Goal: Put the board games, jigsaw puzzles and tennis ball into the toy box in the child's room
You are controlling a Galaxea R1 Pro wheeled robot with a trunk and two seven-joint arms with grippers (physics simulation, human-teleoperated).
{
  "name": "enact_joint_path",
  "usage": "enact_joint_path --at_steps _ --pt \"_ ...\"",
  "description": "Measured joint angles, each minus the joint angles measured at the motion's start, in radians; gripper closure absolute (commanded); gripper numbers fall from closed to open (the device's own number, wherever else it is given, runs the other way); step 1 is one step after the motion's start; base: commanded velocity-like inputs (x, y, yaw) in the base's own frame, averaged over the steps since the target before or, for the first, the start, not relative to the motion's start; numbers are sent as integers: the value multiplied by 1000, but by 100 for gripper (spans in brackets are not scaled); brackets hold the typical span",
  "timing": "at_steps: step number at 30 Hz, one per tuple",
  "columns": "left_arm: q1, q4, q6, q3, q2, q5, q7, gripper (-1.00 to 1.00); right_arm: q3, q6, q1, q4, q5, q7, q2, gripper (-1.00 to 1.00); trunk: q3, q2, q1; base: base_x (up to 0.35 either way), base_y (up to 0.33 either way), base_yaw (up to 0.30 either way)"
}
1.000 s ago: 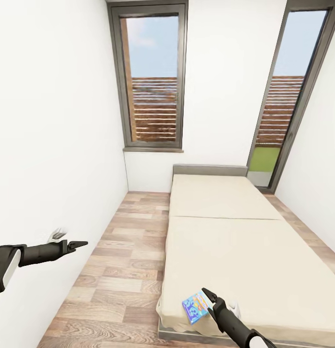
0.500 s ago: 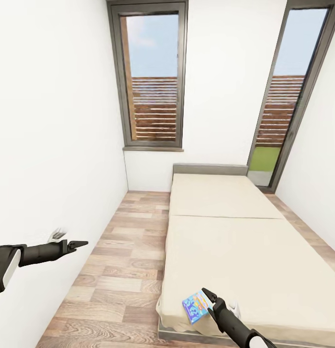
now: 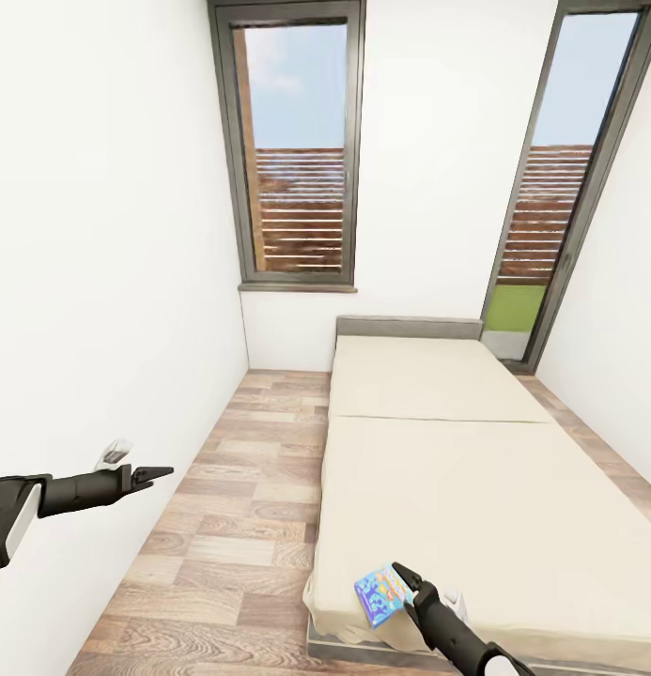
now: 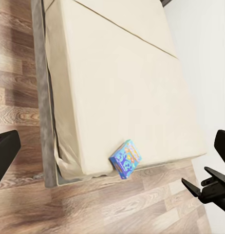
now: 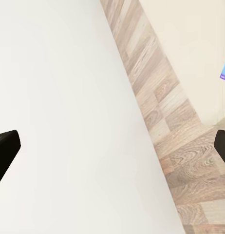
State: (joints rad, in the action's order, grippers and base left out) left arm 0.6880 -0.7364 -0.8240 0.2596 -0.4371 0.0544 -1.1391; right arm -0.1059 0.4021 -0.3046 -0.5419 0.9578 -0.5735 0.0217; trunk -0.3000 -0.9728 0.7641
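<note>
Right end effector: black, two-fingered, at the near corner of the bed, tips still well short of the small blue flat game box with multicolour print. The fingers are parted, the box not yet between them. Seen also as a dark forked shape in the left wrist view, over the floor just off the bed's near edge.

Left end effector: black, fingers wide open, grasping nothing, held out over the floor close to the plain white wall, well apart from the bed.

Game box: lying at the very near corner of the wide cream mattress with grey padded edge, tilted, one corner overhanging the edge.

Surroundings: wood-plank floor; two tall dark-framed windows beyond the far end of the bed.

Step in hand, by judgement: pickup of a board game from the bed, still approaching. Next move calls for fingers straddling the overhanging edge of the thin box, a firm pinch, then a lift clear of the mattress before carrying to the toy box.
</note>
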Motion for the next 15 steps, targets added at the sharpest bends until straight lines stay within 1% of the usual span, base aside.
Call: enact_joint_path --at_steps 15 --pt "0 0 0 -1 -1 -2 -11 -100 0 -1 0 21 -1 1 -1 -100 -47 -105 58 0 0 0"
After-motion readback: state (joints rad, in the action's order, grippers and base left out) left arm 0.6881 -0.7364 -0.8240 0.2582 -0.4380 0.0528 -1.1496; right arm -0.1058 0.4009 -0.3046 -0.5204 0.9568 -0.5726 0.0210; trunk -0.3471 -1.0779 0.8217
